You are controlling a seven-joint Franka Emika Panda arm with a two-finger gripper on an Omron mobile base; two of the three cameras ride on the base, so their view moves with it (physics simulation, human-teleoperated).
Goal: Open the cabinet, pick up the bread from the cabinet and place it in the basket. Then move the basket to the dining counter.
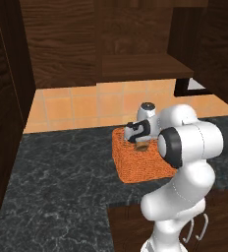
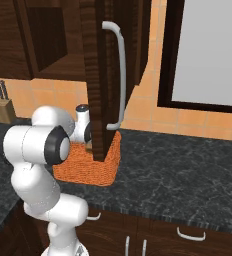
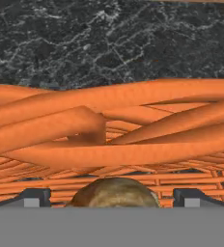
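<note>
Bread (image 3: 115, 192) sat low betw. spread-open gripper (image 3: 112, 197) tips, inside basket (image 1: 138, 165). Risk: lifting out could snag the weave & drag basket w/ it.

basket (image 1: 140, 165): orange woven wicker | cabinet (image 2: 100, 75): dark wood-grain | counter (image 1: 57, 187): black marble

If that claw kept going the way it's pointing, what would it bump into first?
Probably the bread, lying between the open gripper's fingertips, then the basket just beyond it; depth is hard to judge.

Base views flank the arm, sharing the basket (image 1: 140, 165) (hand view close above it)
</note>
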